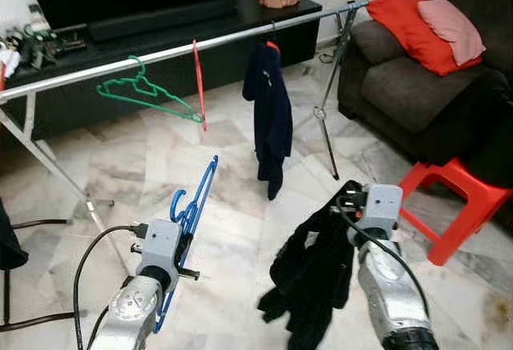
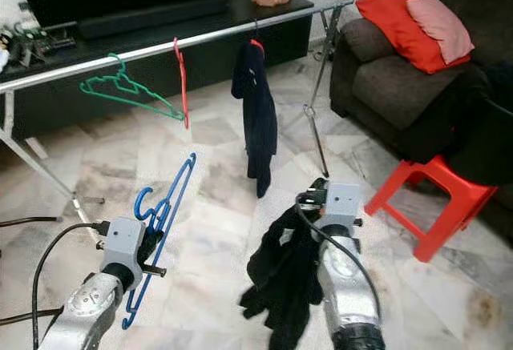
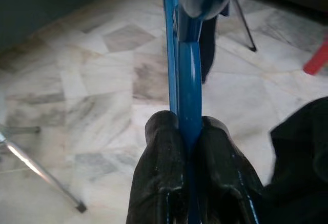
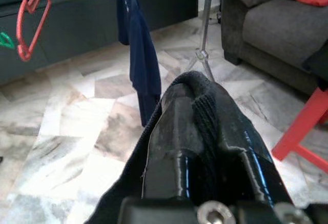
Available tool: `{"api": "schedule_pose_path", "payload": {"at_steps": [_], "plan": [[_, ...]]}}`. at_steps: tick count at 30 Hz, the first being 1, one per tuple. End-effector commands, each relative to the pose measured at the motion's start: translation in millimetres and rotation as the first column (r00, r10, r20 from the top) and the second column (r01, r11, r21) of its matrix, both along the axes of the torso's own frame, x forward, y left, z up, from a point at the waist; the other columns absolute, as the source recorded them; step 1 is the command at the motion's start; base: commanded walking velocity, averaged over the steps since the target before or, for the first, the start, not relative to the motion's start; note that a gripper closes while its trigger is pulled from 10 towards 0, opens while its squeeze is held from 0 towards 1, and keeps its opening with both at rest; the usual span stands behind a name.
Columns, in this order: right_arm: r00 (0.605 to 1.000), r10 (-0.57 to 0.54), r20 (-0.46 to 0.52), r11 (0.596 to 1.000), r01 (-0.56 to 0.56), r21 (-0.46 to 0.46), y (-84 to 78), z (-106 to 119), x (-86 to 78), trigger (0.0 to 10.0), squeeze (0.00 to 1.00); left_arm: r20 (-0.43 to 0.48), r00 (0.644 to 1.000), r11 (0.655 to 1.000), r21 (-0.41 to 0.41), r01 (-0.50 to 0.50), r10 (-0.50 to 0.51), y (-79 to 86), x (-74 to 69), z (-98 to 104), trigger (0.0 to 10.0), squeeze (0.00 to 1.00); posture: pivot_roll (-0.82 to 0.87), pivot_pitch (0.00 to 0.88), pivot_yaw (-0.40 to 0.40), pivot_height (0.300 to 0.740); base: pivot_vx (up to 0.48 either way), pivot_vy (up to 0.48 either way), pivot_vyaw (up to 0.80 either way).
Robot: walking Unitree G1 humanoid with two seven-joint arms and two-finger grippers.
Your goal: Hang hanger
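Observation:
My left gripper (image 3: 188, 131) is shut on a blue hanger (image 1: 195, 199), held edge-on in front of me at lower left, its hook curling near the wrist. My right gripper (image 4: 197, 98) is shut on a black garment (image 1: 313, 266) that drapes down from its fingers at lower right. Ahead runs a long metal rail (image 1: 200, 44) on folding legs. On the rail hang a green hanger (image 1: 144, 92), a red hanger (image 1: 198, 84) and a dark navy garment (image 1: 270, 118).
A red plastic stool (image 1: 453, 206) stands to the right of my right arm. Behind it is a dark sofa (image 1: 401, 86) with red and pink cushions (image 1: 433, 26). A black TV cabinet (image 1: 160, 38) runs behind the rail. The floor is marble tile.

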State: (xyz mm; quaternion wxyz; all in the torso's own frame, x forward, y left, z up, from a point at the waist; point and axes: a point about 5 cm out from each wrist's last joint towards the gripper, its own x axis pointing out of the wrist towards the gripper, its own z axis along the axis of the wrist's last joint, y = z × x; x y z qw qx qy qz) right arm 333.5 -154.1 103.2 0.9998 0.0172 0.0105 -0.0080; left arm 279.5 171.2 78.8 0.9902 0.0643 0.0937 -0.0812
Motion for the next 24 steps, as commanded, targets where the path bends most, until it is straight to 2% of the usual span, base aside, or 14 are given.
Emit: {"api": "schedule_pose_path", "payload": {"at_steps": [1,5,6,8,11,12,14,15,17,19,21,22,23,24], "plan": [[0.999,-0.027,0.02,1.0,0.027,0.004,-2.9,3,2.4,10.0,0.0,0.017,0.999,0.999,-0.009,0.049,-0.049,-8.8,0.4,5,10.0,0.0,0.03,0.145,0.012,0.74,0.0,0.0,0.8],[0.999,-0.02,0.027,0.999,0.019,0.025,-2.0,4,3.7,10.0,0.0,0.019,0.995,0.995,-0.002,0.101,-0.101,-13.7,1.0,8,10.0,0.0,0.03,0.15,0.013,0.74,0.0,0.0,0.8],[1.0,-0.008,0.016,0.999,0.007,0.032,-1.6,6,8.0,10.0,0.0,-0.002,0.978,0.977,0.053,0.207,-0.208,-17.0,2.3,10,10.0,0.0,0.03,0.155,0.012,0.74,0.0,0.0,0.0],[1.0,0.01,-0.001,1.0,-0.01,0.017,-1.1,6,11.4,10.0,0.0,-0.047,0.959,0.954,0.099,0.285,-0.281,-17.6,2.1,9,10.0,0.0,0.03,0.155,0.011,0.74,0.0,0.0,0.0],[0.994,0.06,-0.096,0.995,-0.067,-0.07,-0.9,-2,18.5,10.0,0.0,-0.201,0.853,0.844,0.156,0.513,-0.482,-16.5,-7.0,3,10.0,0.0,0.03,0.159,0.008,0.74,0.0,0.0,0.0],[0.989,0.096,-0.111,0.992,-0.103,-0.068,1.0,-1,22.3,10.0,0.0,-0.298,0.769,0.758,0.181,0.627,-0.565,-12.6,-13.7,-1,10.0,0.0,0.04,0.158,0.007,0.74,0.0,0.0,0.0],[0.978,0.147,-0.15,0.983,-0.161,-0.084,5.9,-3,25.8,10.0,0.0,-0.361,0.7,0.683,0.198,0.703,-0.616,-8.9,-16.7,-1,10.0,0.0,0.04,0.159,0.005,0.74,0.0,0.0,0.0],[0.976,0.153,-0.154,0.982,-0.167,-0.084,6.5,-3,26.0,10.0,0.0,-0.362,0.698,0.679,0.201,0.706,-0.618,-8.8,-16.6,-1,10.0,0.0,0.04,0.159,0.005,0.74,0.0,0.0,0.0],[0.97,0.18,-0.164,0.975,-0.198,-0.096,10.8,-2,27.8,10.0,0.0,-0.374,0.667,0.658,0.173,0.733,-0.644,-9.7,-16.1,4,10.0,0.0,0.03,0.156,0.005,0.74,0.0,0.0,0.0],[0.954,0.26,-0.151,0.958,-0.275,-0.087,21.1,3,30.0,10.0,0.0,-0.384,0.604,0.601,0.145,0.786,-0.698,-16.4,-16.1,11,10.0,0.0,0.04,0.155,0.002,0.74,0.0,0.0,0.0],[0.952,0.268,-0.151,0.955,-0.283,-0.085,22.1,4,30.5,10.0,0.0,-0.385,0.594,0.592,0.139,0.794,-0.706,-17.2,-16.3,12,10.0,0.0,0.04,0.154,0.002,0.74,0.0,0.0,0.0],[0.946,0.284,-0.154,0.949,-0.3,-0.096,24.5,5,31.4,10.0,0.0,-0.372,0.597,0.593,0.14,0.793,-0.71,-20.5,-13.5,14,10.0,0.0,0.04,0.155,0.002,0.74,0.0,0.0,0.0],[0.929,0.339,-0.148,0.931,-0.354,-0.089,31.7,8,31.8,10.0,0.0,-0.326,0.617,0.61,0.136,0.78,-0.716,-31.8,-6.7,18,10.0,0.0,0.03,0.152,0.003,0.74,0.0,0.0,0.0],[0.929,0.339,-0.148,0.931,-0.354,-0.089,31.7,8,31.8,10.0,0.0,-0.326,0.617,0.61,0.136,0.78,-0.716,-31.8,-6.7,18,10.0,0.0,0.03,0.152,0.003,0.74,0.0,0.0,0.0]]}}
